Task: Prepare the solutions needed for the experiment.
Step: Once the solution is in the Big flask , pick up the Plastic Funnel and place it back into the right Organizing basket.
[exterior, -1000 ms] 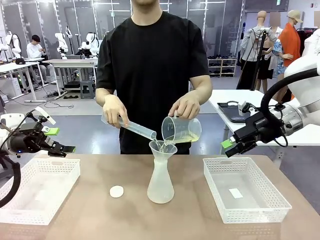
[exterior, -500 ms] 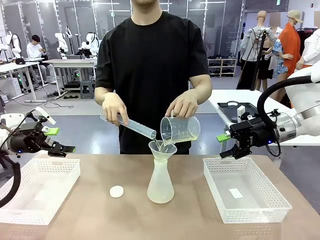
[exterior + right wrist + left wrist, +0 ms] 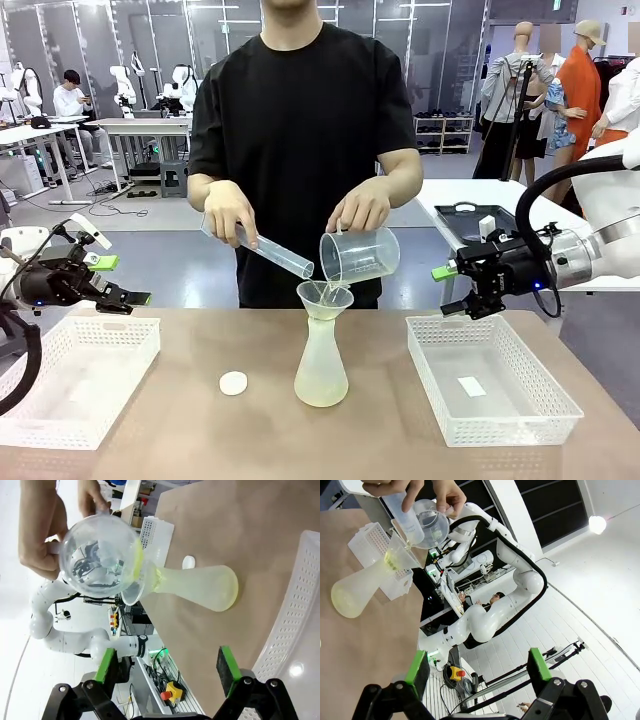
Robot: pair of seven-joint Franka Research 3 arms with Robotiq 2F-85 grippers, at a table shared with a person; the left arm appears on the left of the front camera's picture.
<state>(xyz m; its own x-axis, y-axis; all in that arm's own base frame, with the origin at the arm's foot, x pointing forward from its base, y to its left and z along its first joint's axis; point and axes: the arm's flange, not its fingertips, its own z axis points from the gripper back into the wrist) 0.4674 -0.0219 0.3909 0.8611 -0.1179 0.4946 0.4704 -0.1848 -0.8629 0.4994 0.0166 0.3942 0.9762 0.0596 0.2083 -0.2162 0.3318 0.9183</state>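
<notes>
Some pale solutions (image 3: 321, 393) inside flask (image 3: 321, 345)

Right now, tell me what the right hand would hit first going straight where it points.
Most likely the frosted flask, near its neck, below the person's tilted beaker; depth is unclear, so it might miss.

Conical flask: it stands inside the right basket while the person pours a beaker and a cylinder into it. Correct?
No: front view shows the conical flask on the table between the left basket and the right basket; the pouring is right.
</notes>
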